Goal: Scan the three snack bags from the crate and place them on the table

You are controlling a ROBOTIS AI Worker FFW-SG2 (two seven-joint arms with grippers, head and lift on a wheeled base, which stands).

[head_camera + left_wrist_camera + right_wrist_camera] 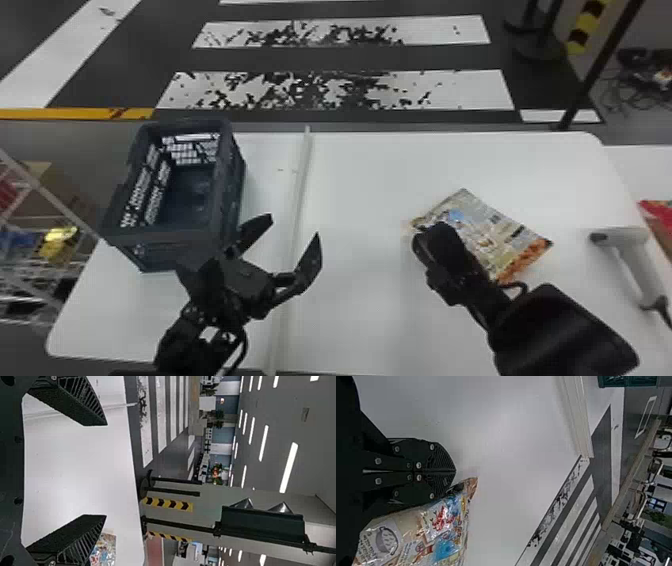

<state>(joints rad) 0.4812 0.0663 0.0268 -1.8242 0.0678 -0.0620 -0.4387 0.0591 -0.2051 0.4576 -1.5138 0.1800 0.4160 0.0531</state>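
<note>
Just right of the dark crate (172, 235), my left gripper (293, 229) is open above the white table, with nothing between its fingers. The same left gripper (105, 470) shows its two fingers wide apart in the left wrist view. A snack bag (500, 235) lies on the table right of centre, with my right gripper (431, 237) at its left corner. Seen in the right wrist view, the right gripper (455, 471) is shut, fingers pressed together, and the snack bag (445, 534) is beside one finger. The scanner (632, 260) lies at the right.
A raised white strip (297, 190) crosses the table (360, 200) between crate and snack bag. A red package (659, 215) is at the far right edge. Wire shelving (35, 187) stands left of the table, and a dark pole (595, 70) rises behind its right end.
</note>
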